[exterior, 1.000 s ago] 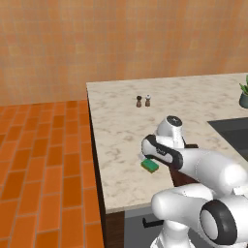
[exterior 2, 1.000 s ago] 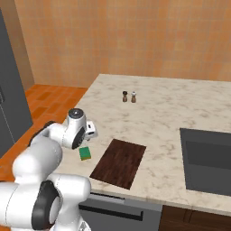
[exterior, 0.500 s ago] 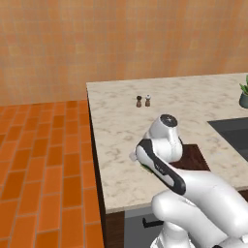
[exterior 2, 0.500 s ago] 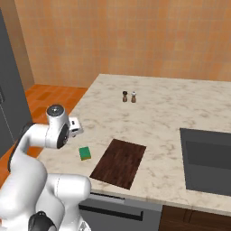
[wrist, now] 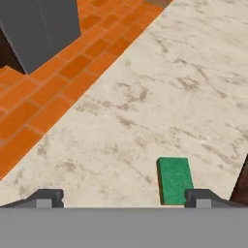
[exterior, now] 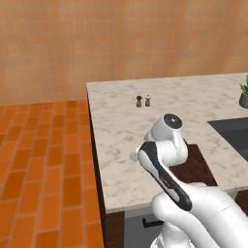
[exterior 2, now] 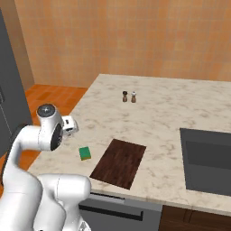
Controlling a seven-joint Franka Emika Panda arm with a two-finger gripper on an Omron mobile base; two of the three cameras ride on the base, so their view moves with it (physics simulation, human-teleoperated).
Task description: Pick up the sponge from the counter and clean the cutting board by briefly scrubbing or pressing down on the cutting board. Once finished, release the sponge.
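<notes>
1. Looking over the left base view: the white arm fills the lower right and hides much of the bench (exterior: 121,131); one dark corner of the cutting board (exterior: 196,164) peeks out at right of centre, and two small shakers (exterior: 143,100) stand above centre. One plant pot (exterior: 243,97) sits at the right edge, one sink (exterior: 232,133) just below it

2. Turning to the right base view: one sponge (exterior 2: 84,153) lies green side up at lower left of centre, on the stone just beside the left edge of the one board (exterior 2: 119,162) but not on it. The pincer (exterior 2: 70,126) sits up and left of the sponge, apart from it and holding nothing. Two shakers (exterior 2: 129,96) stand upper centre; one sink (exterior 2: 205,160) is at right. My judgement: the sponge lies free on the stone, so scrubbing looks not yet begun and the sponge still to be picked up

3. Checking the hand view: the two fingertips (wrist: 48,197) stand wide at the bottom corners, nothing between them; the sponge (wrist: 174,180) lies at lower right, close by the right tip, on bare marble
</notes>
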